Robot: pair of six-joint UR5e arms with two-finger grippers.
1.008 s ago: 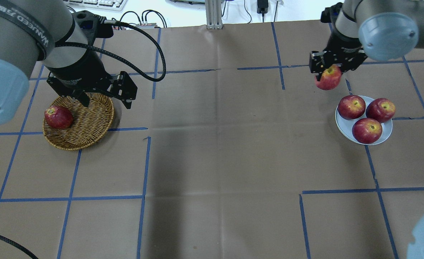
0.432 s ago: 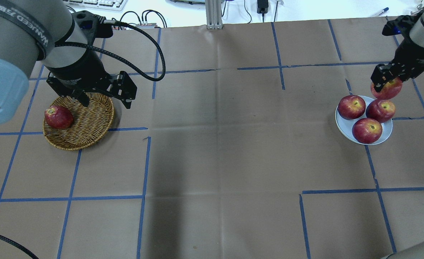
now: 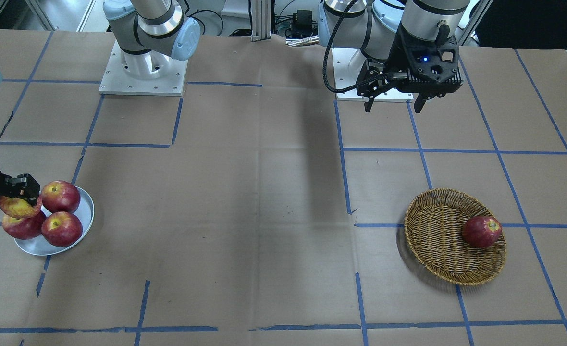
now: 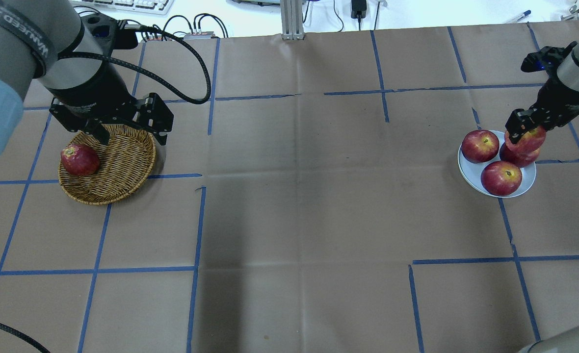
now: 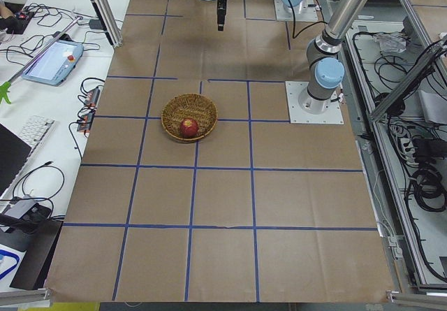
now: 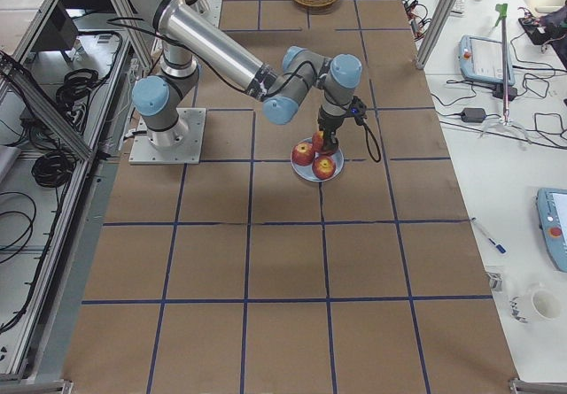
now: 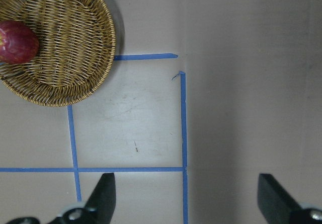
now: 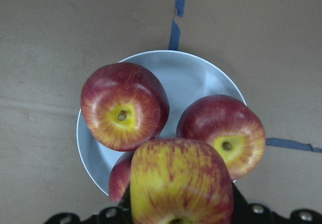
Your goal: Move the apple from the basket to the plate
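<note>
My right gripper [image 4: 526,128] is shut on the yellow-streaked apple [image 4: 534,138] and holds it over the right side of the pale plate [image 4: 470,171]. The right wrist view shows this apple [image 8: 181,183] between the jaws, above the plate [image 8: 193,75]. It hangs right over one of the plate's apples [image 4: 515,157]; I cannot tell whether they touch. My left gripper [image 4: 128,133] is open and empty, raised to the right of the wicker basket [image 4: 122,169]. The left wrist view shows the basket [image 7: 70,48] at top left.
Three dark red apples lie on the plate, two of them in plain view [image 4: 480,145] [image 4: 501,177]. One dark red apple [image 4: 79,159] lies in the basket's left part. Blue tape lines cross the brown paper table [image 4: 299,206].
My right gripper has carried the yellow-streaked apple rightward from behind the plate's left side, then down over the plate. My left arm has shifted slightly left.
</note>
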